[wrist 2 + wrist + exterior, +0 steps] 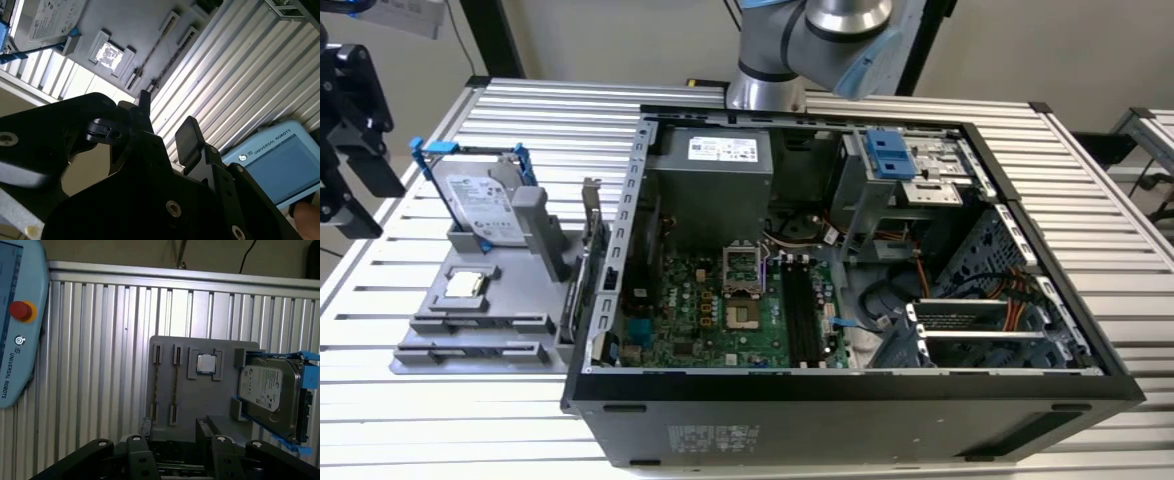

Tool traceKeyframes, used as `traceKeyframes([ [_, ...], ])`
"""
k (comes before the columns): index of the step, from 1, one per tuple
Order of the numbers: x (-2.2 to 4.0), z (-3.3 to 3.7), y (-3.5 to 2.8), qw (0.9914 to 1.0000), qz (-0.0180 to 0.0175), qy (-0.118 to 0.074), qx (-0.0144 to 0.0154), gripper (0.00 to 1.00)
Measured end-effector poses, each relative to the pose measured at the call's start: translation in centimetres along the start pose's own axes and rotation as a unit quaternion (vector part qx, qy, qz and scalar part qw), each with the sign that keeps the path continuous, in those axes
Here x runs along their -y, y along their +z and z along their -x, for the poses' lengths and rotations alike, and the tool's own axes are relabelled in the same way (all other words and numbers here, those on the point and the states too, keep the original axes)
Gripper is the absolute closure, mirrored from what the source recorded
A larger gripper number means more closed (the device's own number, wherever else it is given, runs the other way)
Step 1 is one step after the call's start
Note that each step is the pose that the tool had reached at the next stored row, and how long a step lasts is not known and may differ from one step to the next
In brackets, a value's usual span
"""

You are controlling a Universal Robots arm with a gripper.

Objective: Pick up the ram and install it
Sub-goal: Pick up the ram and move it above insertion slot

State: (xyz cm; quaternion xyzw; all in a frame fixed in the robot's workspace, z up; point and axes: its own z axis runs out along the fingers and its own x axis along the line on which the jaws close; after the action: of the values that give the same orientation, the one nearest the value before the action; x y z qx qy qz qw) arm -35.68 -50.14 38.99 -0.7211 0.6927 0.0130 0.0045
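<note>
My black gripper point(166, 112), fingers point(189, 140) apart with nothing between them, two long thin ram sticks point(175, 390) standing on edge in the flat grey plastic holder point(200, 400) ahead of my fingers, not touching

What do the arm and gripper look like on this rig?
Arm: silver-grey metal tube sections with a light blue joint cap. Gripper: matte black, angular body with silver screw heads and flat rectangular jaws.

The desk point(520, 110) is ribbed bare aluminium with a soft sheen. On it, a matt grey plastic holder point(200, 395) carries a glossy metal hard drive point(265, 390). The end effector point(165, 117) looks matt black.
</note>
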Motion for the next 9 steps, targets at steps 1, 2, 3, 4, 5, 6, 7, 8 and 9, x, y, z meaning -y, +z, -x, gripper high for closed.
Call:
traceKeyframes([
  [1,0.0,0.0,0.06,1.0,-0.0001,0.002,0.0001,0.0],
  [2,0.0,0.0,0.12,0.99999,-0.0002,0.005,0.0001,0.0],
  [3,0.0,0.0,0.18,0.99997,-0.0002,0.007,0.0,0.0],
  [4,0.0,0.0,0.23,0.99995,-0.0003,0.01,0.0001,0.0],
  [5,0.0,0.0,0.29,0.99994,-0.0003,0.011,0.0001,0.0],
  [6,0.0,0.0,0.34,0.99992,-0.0003,0.012,0.0001,0.0],
  [7,0.0,-0.01,0.4,0.9999,-0.0004,0.014,0.0001,0.0],
  [8,0.0,-0.01,0.45,0.99988,-0.0004,0.015,0.0001,0.0],
  [9,0.0,-0.01,0.48,0.99987,-0.0004,0.016,0.0001,0.0],
])
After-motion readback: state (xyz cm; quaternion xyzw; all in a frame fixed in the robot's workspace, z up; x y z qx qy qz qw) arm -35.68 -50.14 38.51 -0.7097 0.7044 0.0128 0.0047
